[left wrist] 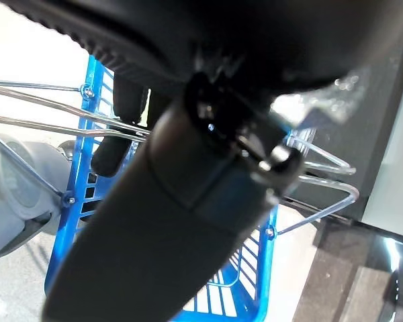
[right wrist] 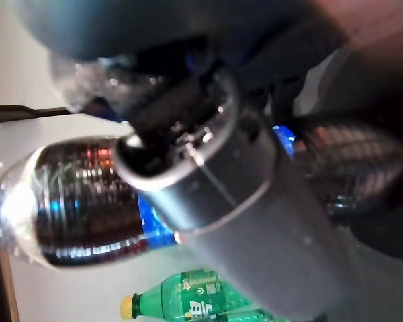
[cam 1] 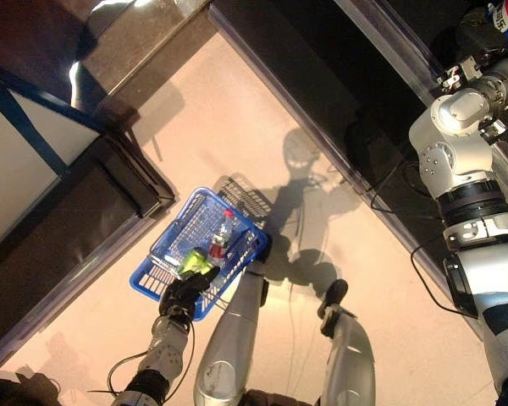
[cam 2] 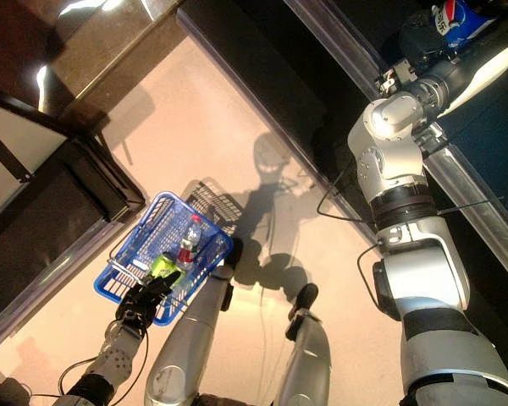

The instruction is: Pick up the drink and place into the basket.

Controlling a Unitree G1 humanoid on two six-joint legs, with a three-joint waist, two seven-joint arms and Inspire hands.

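The left hand hangs low beside the robot, its fingers curled round the wire handle of a blue basket that hangs just above the floor. Inside the basket lie a clear bottle with a red cap and label, and a green bottle close to the hand. The right arm reaches up to a shelf at the far right, where the right hand is at the drink, a dark cola bottle with a blue label, its fingers still spread and starting to close about it. On the shelf near it lies a second green bottle with a yellow cap
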